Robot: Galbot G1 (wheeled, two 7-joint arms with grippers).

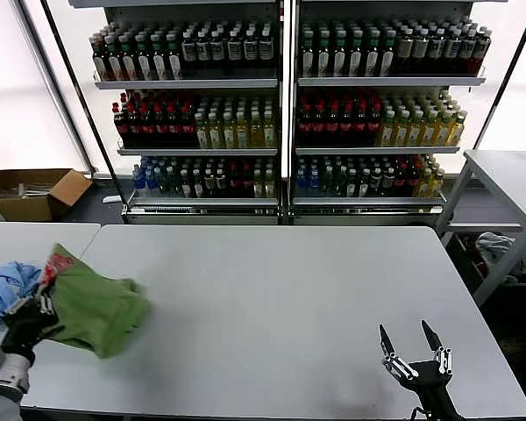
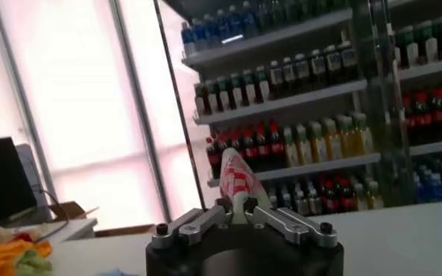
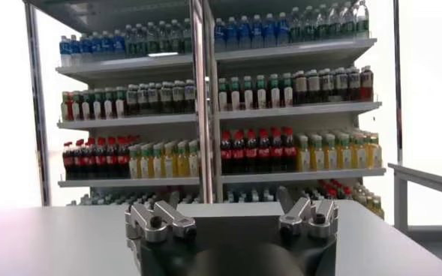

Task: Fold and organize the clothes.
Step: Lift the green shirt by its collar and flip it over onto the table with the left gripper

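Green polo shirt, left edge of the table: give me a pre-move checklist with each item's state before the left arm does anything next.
1. Left gripper shut on the green polo shirt: ok; fabric with red-and-white print sits pinched between its fingers in the left wrist view.
2. Shirt spread flat for folding: not ok, it hangs from the raised left gripper.
3. Shirt clear of the light blue garment: ok, they do not touch.
4. Right gripper open and away from the shirt, low at the table's near right: ok.
5. Whether one layer or several is pinched: cannot tell.
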